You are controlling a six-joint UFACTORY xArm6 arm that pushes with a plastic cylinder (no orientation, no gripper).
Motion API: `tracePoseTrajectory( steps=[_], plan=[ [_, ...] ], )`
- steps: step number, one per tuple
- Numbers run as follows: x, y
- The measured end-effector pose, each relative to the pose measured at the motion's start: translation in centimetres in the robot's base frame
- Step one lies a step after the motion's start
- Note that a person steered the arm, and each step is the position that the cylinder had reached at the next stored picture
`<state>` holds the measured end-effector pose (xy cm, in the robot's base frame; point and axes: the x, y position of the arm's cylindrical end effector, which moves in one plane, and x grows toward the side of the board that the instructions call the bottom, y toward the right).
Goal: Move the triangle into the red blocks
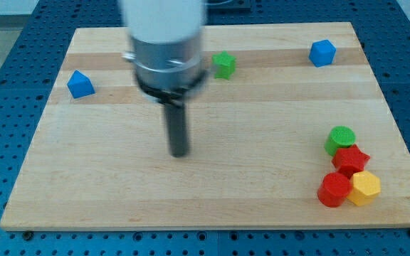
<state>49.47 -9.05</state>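
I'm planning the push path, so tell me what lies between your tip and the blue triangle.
Nothing: in the camera view only bare board separates my tip from the blue triangle, which sits toward the view's upper left.

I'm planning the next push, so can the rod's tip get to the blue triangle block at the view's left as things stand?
Probably yes. My tip sits mid-board, and the wood between it and the blue triangle block holds no other block. The green star block lies off toward the view's top centre.

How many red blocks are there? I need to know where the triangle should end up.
2, both at the view's bottom right: a red star block and, just below-left, a red block. None seems hidden.
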Motion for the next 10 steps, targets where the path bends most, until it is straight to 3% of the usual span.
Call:
tracePoseTrajectory(
  steps=[2, 3, 4, 5, 6, 7, 8, 10],
  plan=[
    [-10.1, -14.9],
    [-10.3, -20.2],
    [-11.9, -21.3],
    [-15.7, -19.0],
    [-13.3, -12.6],
    [-7.5, -5.7],
    [-5.7, -3.6],
    [-6.9, -5.6]
  ],
)
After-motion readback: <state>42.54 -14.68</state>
